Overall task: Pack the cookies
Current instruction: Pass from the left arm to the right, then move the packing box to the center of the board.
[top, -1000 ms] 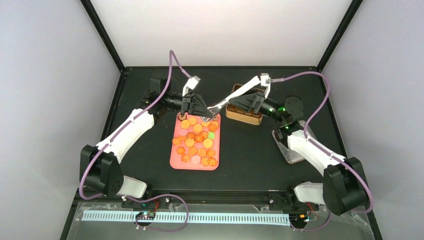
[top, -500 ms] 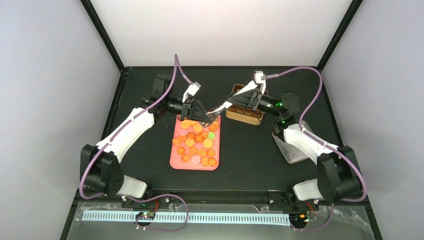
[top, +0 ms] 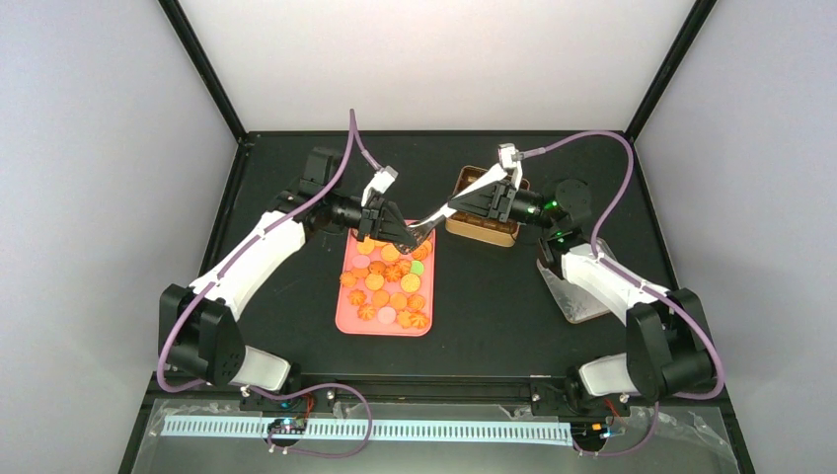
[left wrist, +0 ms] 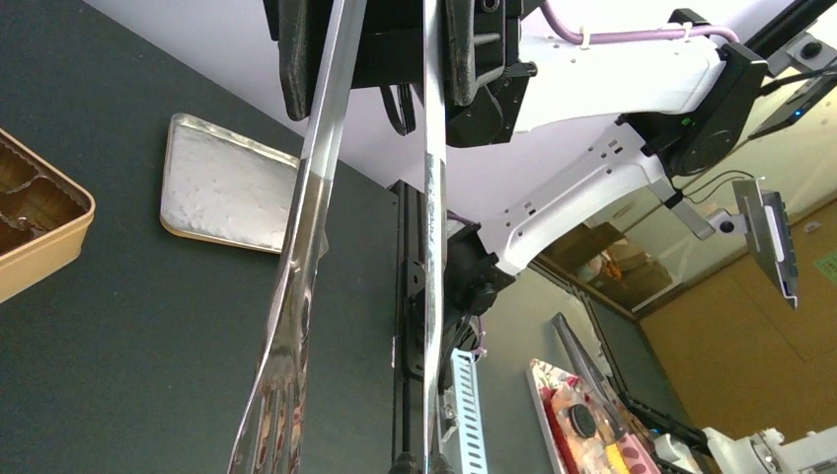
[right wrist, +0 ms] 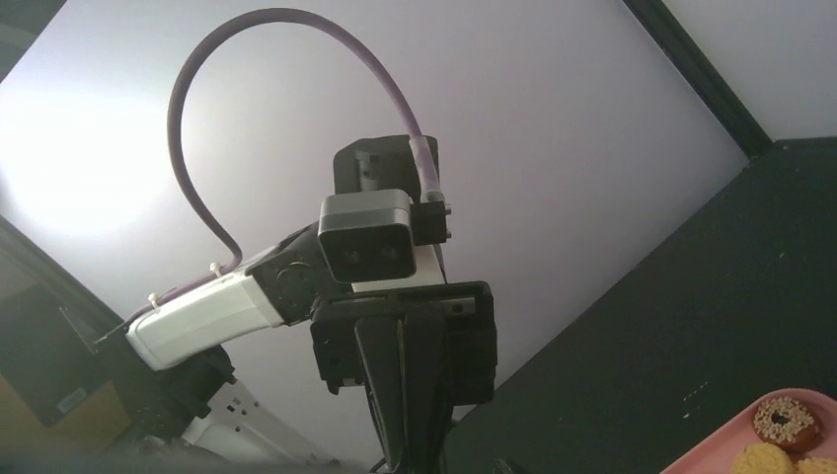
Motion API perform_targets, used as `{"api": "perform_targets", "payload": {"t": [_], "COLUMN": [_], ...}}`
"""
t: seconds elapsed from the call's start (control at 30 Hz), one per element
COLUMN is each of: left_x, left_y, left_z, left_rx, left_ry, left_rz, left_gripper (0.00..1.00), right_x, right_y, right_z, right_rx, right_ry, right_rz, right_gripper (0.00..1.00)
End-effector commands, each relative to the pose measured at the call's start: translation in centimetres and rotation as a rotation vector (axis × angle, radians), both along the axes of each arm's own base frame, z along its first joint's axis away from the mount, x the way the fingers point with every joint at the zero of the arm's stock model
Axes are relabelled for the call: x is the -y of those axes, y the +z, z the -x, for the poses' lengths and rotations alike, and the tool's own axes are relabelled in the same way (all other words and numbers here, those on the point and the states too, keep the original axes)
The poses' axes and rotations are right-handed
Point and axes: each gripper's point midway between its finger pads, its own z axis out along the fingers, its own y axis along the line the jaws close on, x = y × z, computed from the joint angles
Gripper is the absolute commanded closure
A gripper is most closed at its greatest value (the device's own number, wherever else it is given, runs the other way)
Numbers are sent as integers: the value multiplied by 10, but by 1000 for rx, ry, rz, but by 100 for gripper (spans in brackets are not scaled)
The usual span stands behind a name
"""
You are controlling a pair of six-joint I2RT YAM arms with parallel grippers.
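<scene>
We judge the packing barely begun. The cookies [top: 387, 281] lie spread on the pink tray [top: 344, 324] mid-table, none lifted, and the cups of the tin [top: 480, 233] that show in the left wrist cam look empty. The silver lid [left wrist: 225, 188] lies flat on the table, apart from the tin. So approx. everything is left: pick each cookie w/ the tongs [left wrist: 301, 227], carry it to the tin just beyond the tray's far right corner, drop, repeat.

Pose: both arms reach fwd and angle inward, meeting over the tray's far end. The right gripper [top: 462, 204] hangs over the tin, pointing left. Its fingers [left wrist: 296, 49] press on the outside of both tong arms, so it has the tongs clamped. The tong tips run down-left to the left gripper [top: 397, 233], which hovers over the farthest cookies. Whether that one is parted, closed or on the tips we can't tell; the right wrist cam shows it backlit, just dark shapes.
</scene>
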Motion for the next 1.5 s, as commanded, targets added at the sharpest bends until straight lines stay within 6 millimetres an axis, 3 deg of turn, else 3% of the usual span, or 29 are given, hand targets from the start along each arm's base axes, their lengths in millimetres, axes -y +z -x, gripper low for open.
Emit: {"api": "perform_targets", "payload": {"t": [0.0, 0.17, 0.37, 0.5, 0.6, 0.77, 0.87, 1.0, 1.27, 1.47], "left_x": [4, 5, 4, 1, -2, -3, 2, 16, 70, 97], "left_y": [12, 9, 10, 13, 6, -20, -49, -89, -140, -169], "left_z": [-9, -11, -13, -22, -44, -104, -156, -204, -245, -255], "left_rx": [97, 102, 145, 194, 211, 204, 170, 103, 97, 115], "left_ry": [22, 34, 31, 37, 78, 231, 385, 518, 583, 602], "left_rz": [-1, -14, -29, -84, -156, -279, -366, -479, -578, -601], "left_gripper": [98, 87, 41, 31, 30, 31, 33, 38, 42, 48], "right_x": [-3, 2, 7, 19, 33, 50, 61, 77, 93, 99], "right_y": [6, 13, 13, 8, 9, 14, 14, 23, 36, 41], "right_z": [22, 28, 40, 41, 40, 39, 40, 37, 39, 43], "right_rx": [59, 106, 154, 184, 206, 251, 272, 295, 313, 316], "right_ry": [72, 36, 10, -68, -130, -230, -301, -418, -512, -544], "right_rz": [14, 18, 71, 152, 198, 284, 345, 379, 434, 445], "right_gripper": [61, 63, 65, 67, 68, 68, 68, 68, 66, 66]}}
